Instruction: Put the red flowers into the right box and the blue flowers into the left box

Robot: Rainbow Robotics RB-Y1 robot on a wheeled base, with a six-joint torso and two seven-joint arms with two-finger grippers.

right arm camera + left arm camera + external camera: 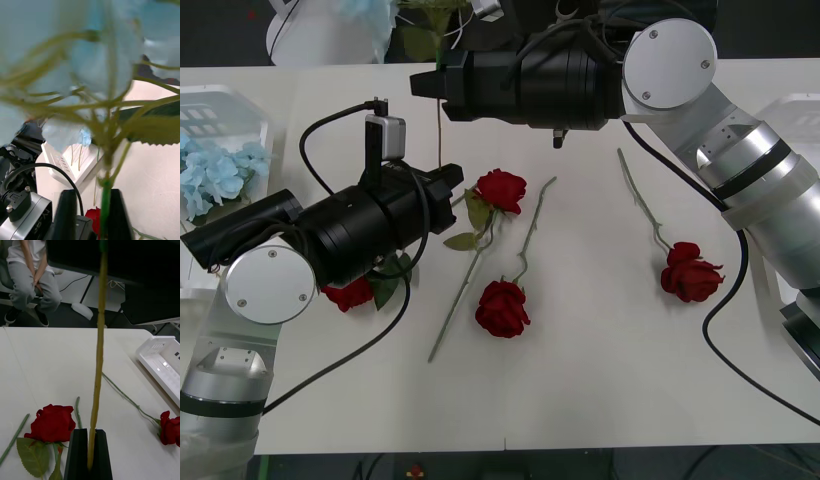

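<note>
A blue flower (368, 17) stands upright over the table's far middle, its thin stem (440, 140) running down. My right gripper (423, 84) is opening around the stem's upper part; in the right wrist view its black fingers (106, 210) are on either side of the green stem below the blurred blue head (93, 63). My left gripper (452, 186) is shut on the stem's lower end (98, 363). Red flowers lie on the table: three roses (502, 188) (502, 308) (690, 272) in the open, another (350, 294) partly under my left arm. The left box (210, 100) holds blue flowers (220, 172). The right box (795, 108) sits at the right edge.
Long rose stems (635, 195) cross the middle of the white table (610, 380). A white bowl-like object (305, 40) stands beyond the far edge. The right box (161, 363) lies beyond the roses (52, 423) in the left wrist view.
</note>
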